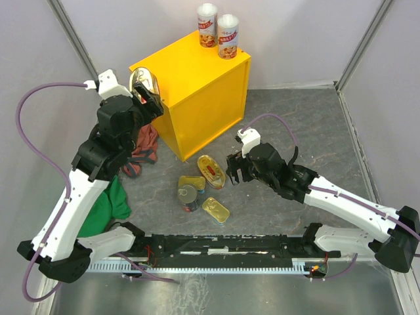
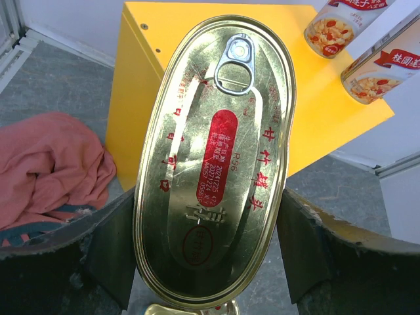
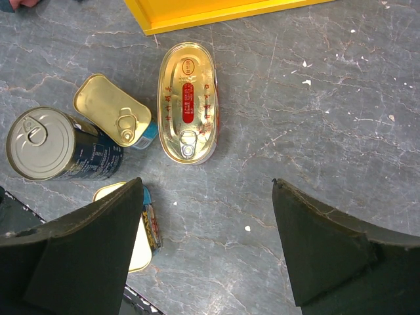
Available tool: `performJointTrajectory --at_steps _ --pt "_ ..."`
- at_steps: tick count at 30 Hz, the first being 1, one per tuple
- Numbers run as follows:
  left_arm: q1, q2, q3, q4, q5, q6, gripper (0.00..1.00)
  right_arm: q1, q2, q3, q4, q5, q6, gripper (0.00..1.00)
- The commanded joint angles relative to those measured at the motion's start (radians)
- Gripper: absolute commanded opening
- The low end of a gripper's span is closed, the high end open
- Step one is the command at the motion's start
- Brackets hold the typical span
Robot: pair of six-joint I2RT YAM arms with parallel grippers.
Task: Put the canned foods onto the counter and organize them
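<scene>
Right now the left gripper is clamped on an oval gold tin, gripping its long edges, lid facing the wrist camera. Just beyond it is the yellow tabletop, a big box. Two tall red-label cans stand side by side at its far corner. A red cloth lies below-left of this gripper, and a green cloth lies nearer the arm base.

The right gripper is spread wide and empty, hovering over the grey stone floor. Ahead of its fingers a second oval tin lies flat. Left of that are a rectangular gold tin and a dark round can. Another rectangular tin is half hidden by the left finger. Pale walls all round.
</scene>
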Motion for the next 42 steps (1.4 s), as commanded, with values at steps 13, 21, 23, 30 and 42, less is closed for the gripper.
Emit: performJointTrajectory --at_steps 13,21,23,30,42 --pt "-0.006 0.254 0.319 0.109 0.031 0.206 0.03 0.005 -0.010 0.048 -0.004 -0.043 -0.057 0.86" --pt "0.018 0.463 0.554 0.030 0.058 0.282 0.03 0.008 -0.023 0.066 -0.040 -0.069 -0.078 0.86" --pt "0.046 0.505 0.603 0.000 0.082 0.279 0.03 0.008 -0.027 0.070 -0.046 -0.077 -0.082 0.86" --pt "0.162 0.585 0.672 -0.037 0.187 0.248 0.03 0.020 -0.025 0.075 -0.059 -0.095 -0.092 0.86" --pt "0.191 0.632 0.646 -0.018 0.241 0.267 0.06 0.041 0.025 0.104 -0.055 -0.114 -0.102 0.86"
